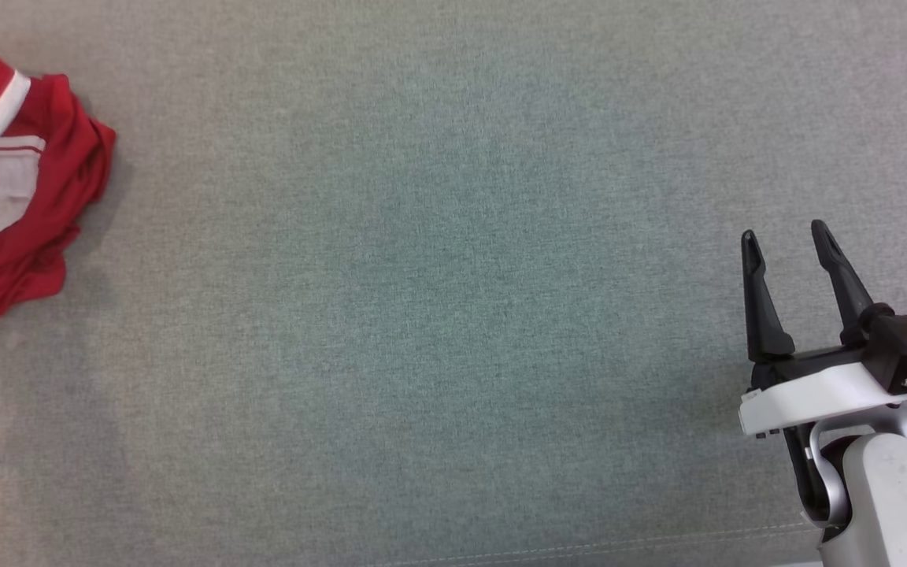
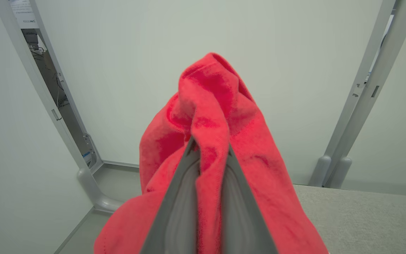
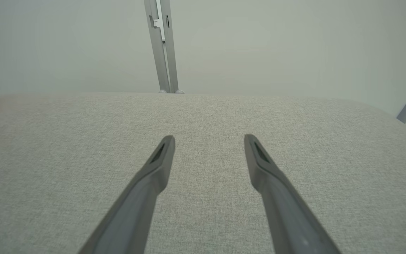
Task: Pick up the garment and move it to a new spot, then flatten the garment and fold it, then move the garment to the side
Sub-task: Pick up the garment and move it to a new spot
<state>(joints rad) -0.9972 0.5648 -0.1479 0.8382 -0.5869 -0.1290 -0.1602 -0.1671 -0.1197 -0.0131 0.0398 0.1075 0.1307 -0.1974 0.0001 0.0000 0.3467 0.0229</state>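
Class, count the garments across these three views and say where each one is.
1. The garment, red and white, is bunched at the head view's left edge, a fold clamped in the left gripper. Others could lie off-frame.

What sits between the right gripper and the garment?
Nothing. The head view shows a bare grey surface from the garment, far left, to the open right gripper, lower right.
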